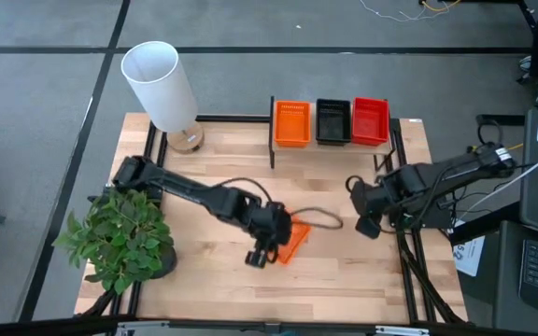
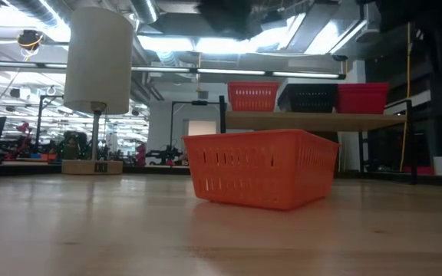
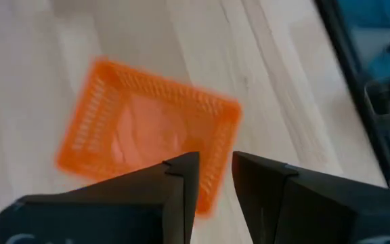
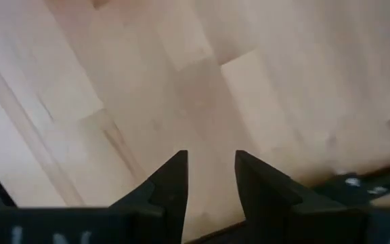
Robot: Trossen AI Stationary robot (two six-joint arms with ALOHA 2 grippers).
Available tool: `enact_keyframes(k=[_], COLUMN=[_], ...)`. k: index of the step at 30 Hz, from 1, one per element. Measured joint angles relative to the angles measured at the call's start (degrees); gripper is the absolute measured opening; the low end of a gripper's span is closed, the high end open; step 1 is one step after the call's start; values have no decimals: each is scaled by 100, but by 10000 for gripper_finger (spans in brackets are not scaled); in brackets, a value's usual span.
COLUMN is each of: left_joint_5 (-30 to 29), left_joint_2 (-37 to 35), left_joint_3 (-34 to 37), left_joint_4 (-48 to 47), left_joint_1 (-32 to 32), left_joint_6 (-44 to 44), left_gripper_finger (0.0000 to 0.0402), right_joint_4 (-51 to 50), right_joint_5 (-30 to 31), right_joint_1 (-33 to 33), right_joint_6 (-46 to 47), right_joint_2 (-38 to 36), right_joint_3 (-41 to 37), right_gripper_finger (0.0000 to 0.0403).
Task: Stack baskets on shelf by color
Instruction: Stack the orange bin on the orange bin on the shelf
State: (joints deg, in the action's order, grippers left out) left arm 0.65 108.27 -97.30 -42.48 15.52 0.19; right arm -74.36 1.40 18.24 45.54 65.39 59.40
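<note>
High view takes in the counter first: a wood top carrying a leafy plant, a white lamp and the shelf at the far edge. Three baskets sit side by side on the shelf, orange, black and red, presumably one spot per colour so that stacks can grow on each; whether any is already more than one deep is hard to tell from above. A fourth, loose orange basket lies on the counter directly under the left gripper, whose fingers are parted with nothing between them, hovering over the basket's near rim. Right gripper is moving well off to the side, released and empty, above bare wood.
</note>
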Motion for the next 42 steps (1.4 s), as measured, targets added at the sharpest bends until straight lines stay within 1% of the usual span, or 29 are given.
enact_keyframes(k=[1, 2, 5, 6, 10, 14, 19, 24, 27, 29, 31, 32, 36, 38, 39, 42], left_joint_5=[-5, -7, -69, -70, -132, -115, -134, -398, -800, -917, -906, -903, -910, -894, -908, -1309], left_joint_2=[79, 155, 359, 449, 827, 1121, 1453, 1630, 1628, 1582, 1521, 1465, 1314, 1179, 1098, 780], left_joint_3=[-3, -16, -5, -7, -2, -4, -4, -4, -4, -4, -13, -15, -70, -202, -336, -670], left_joint_4=[-75, 117, 51, 172, 166, 220, 216, 215, 135, 41, 69, 58, -91, -449, -479, -615], left_joint_1=[72, 123, 281, 307, 396, 423, 394, 362, 362, 348, 315, 299, 255, 248, 248, 217], left_joint_6=[-2, 14, 58, 145, 346, 488, 463, 463, 492, 581, 600, 599, 684, 766, 861, 1166], left_gripper_finger=[83, 87, 102, 106, 120, 122, 122, 120, 104, 69, 23, 12, 2, 1, 1, 1], right_joint_4=[160, 316, 728, 876, 1186, 1252, 1360, 1368, 1372, 1372, 1373, 1374, 1381, 1379, 1381, 1383], right_joint_5=[-23, -81, -189, -260, -305, -310, -308, -305, -305, -305, -305, -305, -303, -303, -303, -302], right_joint_1=[75, 138, 309, 362, 525, 631, 672, 671, 671, 671, 671, 671, 671, 671, 671, 671], right_joint_6=[75, 120, 223, 220, 223, 229, 220, 216, 212, 209, 205, 201, 198, 198, 198, 181], right_joint_2=[0, 1, 4, 13, 39, 59, 50, 50, 50, 50, 50, 50, 50, 50, 52, 48], right_joint_3=[-124, -237, -515, -590, -775, -804, -796, -796, -794, -794, -794, -794, -794, -792, -792, -788], right_gripper_finger=[123, 123, 123, 123, 123, 123, 123, 123, 123, 123, 123, 123, 123, 123, 123, 123])
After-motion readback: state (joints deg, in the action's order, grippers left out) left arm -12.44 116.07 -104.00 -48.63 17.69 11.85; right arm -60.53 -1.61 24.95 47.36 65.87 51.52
